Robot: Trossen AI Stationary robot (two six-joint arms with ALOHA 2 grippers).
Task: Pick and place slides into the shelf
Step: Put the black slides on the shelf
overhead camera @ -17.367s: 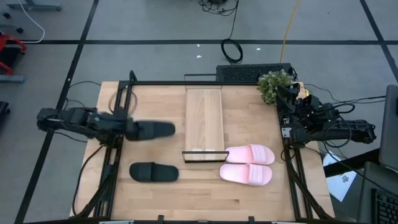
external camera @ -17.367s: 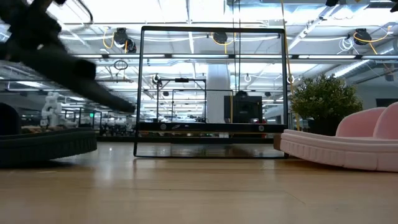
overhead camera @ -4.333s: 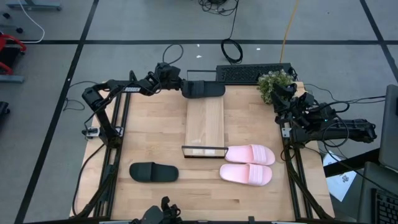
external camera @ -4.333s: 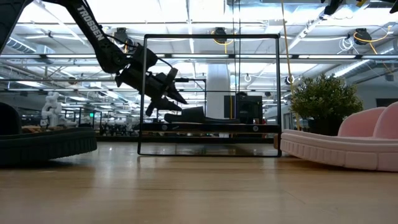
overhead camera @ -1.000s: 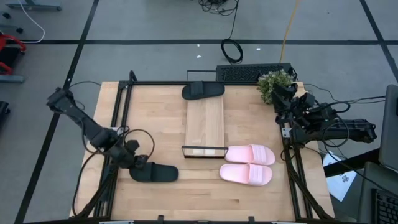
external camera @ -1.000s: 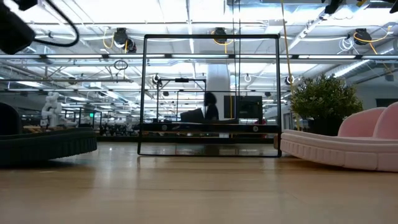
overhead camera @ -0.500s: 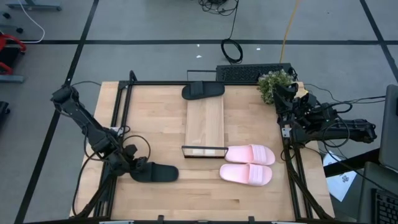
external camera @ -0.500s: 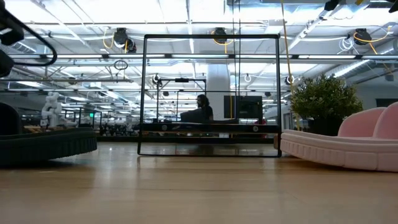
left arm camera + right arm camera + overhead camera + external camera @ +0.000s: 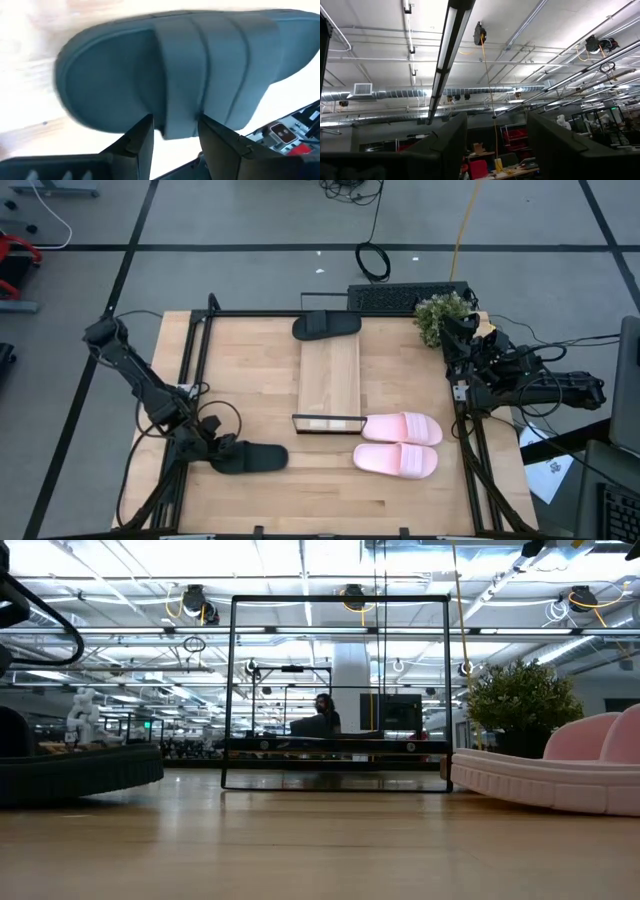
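Observation:
A black slide [image 9: 250, 457] lies sole-down near the table's near left. My left gripper [image 9: 218, 450] is low at that slide's left end, open. In the left wrist view its fingers [image 9: 142, 137] stand on either side of the edge of the slide's wide strap [image 9: 175, 100]. A second black slide [image 9: 326, 325] lies across the far end of the shelf [image 9: 329, 375]. Two pink slides [image 9: 400, 427] [image 9: 396, 459] lie side by side right of the shelf's black frame [image 9: 328, 418]. My right gripper [image 9: 495, 145] waits at the table's right edge, open, pointing up. My left gripper comes slanting down from the table's left, with one finger on each side of the strap's edge [image 9: 176, 127] on the near black slide. The slide lies flat on the table. Whether the fingers touch the strap, I cannot tell.
A potted plant [image 9: 443, 315] and a keyboard [image 9: 400, 297] are at the far right. In the low view the frame [image 9: 340, 690] stands mid-table, with a person [image 9: 325, 705] in the room behind it. Bare wood lies between the near black slide and the pink slides.
My left gripper has come down and a little toward the table's near edge, to the left end of the near black slide, and its wrist has rolled somewhat. Its fingers have opened partway.

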